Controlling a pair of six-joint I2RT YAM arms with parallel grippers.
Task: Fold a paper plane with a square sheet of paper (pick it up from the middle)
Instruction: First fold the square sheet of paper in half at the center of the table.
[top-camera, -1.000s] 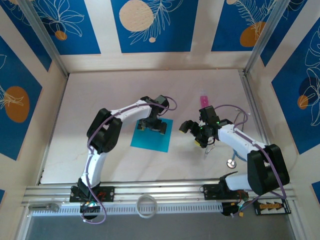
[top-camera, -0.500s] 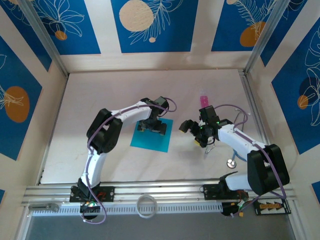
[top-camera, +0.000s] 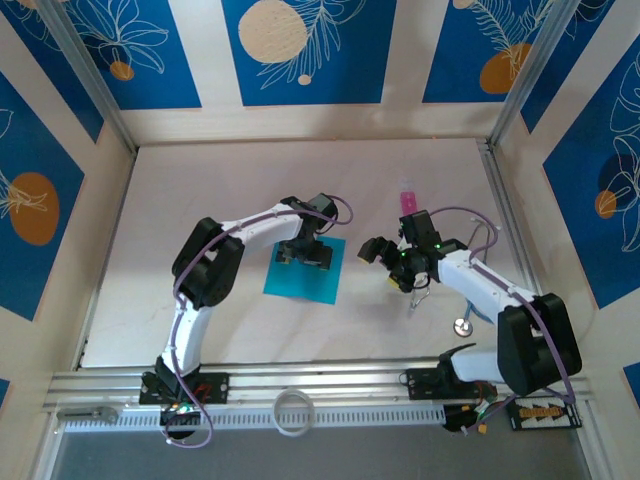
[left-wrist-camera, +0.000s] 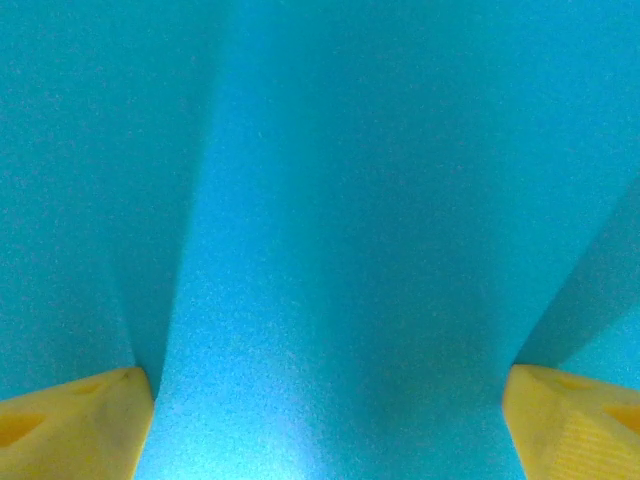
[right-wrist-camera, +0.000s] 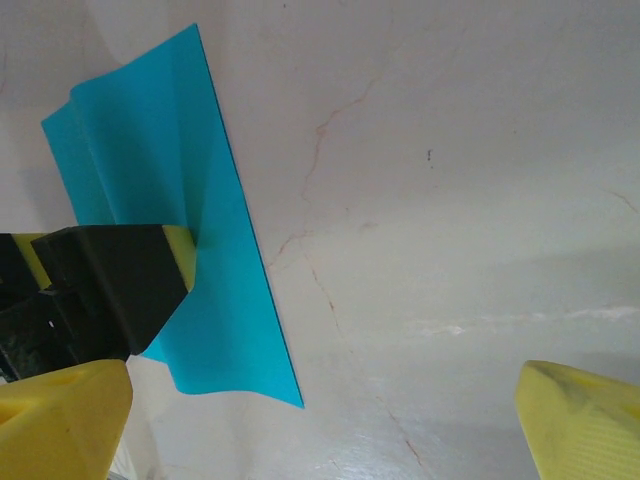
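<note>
Your left gripper (top-camera: 305, 254) has narrowed slightly, jaws still wide, gripping nothing yet, on the one square sheet of paper (top-camera: 298, 283), which buckles between them at the middle of the table (top-camera: 200, 200). Your right gripper (top-camera: 386, 266) gapes empty.

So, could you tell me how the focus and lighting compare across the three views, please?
Left wrist: soft and grainy on the square sheet of paper, a bright band between shaded flanks. Right wrist: the sheet and table are crisp, the near yellow fingertips softer. Top external: evenly lit, sharp, only faint shadows under the arms.
</note>
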